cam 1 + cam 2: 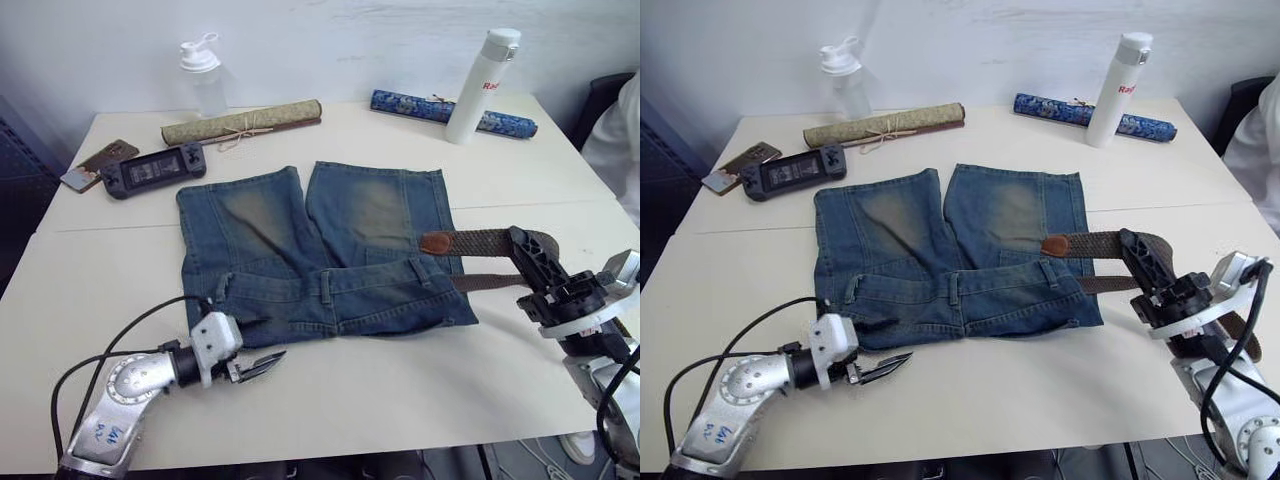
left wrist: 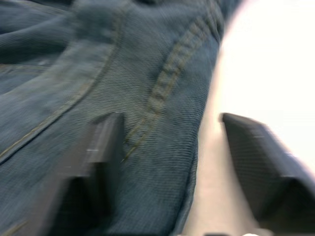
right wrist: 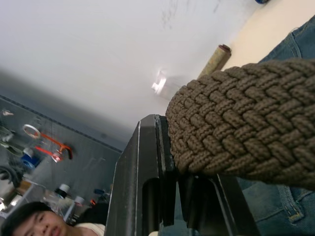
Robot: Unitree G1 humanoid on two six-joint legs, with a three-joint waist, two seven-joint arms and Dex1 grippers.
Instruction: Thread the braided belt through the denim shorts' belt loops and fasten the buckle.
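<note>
White rectangular tabletop (image 1: 330,400): wide bare room along the near edge, right edge close beside the right arm. Faded blue denim shorts (image 1: 310,250) flat at the middle, waistband toward the robot. Olive-brown braided belt (image 1: 490,245) folded back on itself off the right hip, brown leather tip (image 1: 437,242) held above the denim near a belt loop (image 1: 418,268). Right tool (image 1: 530,262) clamped on the belt; best to slide the tip low and flat toward that loop. Left tool (image 1: 262,364) spread apart at the waistband edge, ready to pin the cloth. Buckle not visible.
</note>
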